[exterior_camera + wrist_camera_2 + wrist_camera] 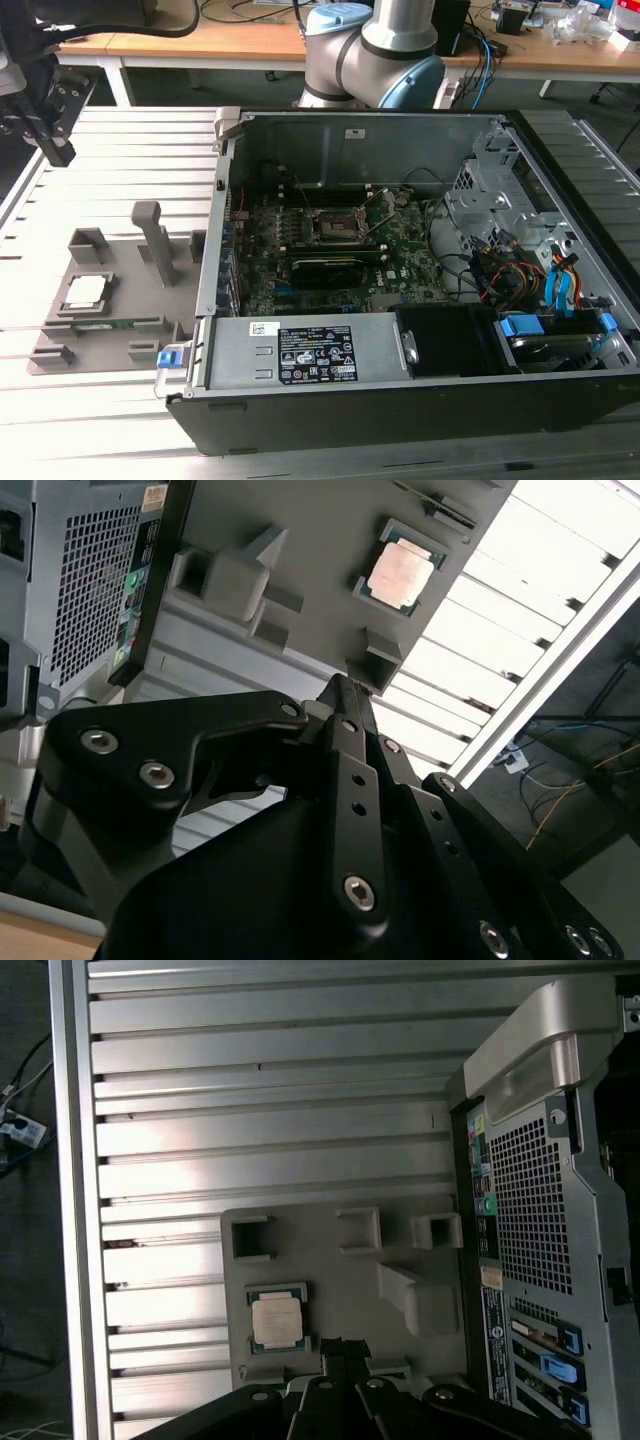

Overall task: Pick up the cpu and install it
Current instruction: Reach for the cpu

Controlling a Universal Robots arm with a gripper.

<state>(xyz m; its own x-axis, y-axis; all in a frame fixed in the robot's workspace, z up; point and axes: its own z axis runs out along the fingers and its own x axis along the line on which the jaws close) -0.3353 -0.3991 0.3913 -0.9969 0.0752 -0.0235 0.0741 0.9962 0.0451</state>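
The cpu (85, 291) is a small square chip with a shiny metal top, lying flat in a recess of the grey fixture plate (120, 345) at the exterior view's left. My gripper (60, 150) hangs high above the table, beyond the plate's far left corner and well clear of the chip. In both wrist views the cpu (400, 572) (276, 1318) sits in its recess a little past my gripper (340, 685) (343, 1345), whose black fingers meet at a point with nothing between them. The motherboard socket (338, 226) lies open inside the computer case.
The open computer case (230, 130) stands right of the fixture plate, its rear wall (530, 1190) close to the plate. Grey posts (152, 240) rise from the plate. A long black card (330, 270) lies below the socket. The arm's base (370, 55) stands behind the case.
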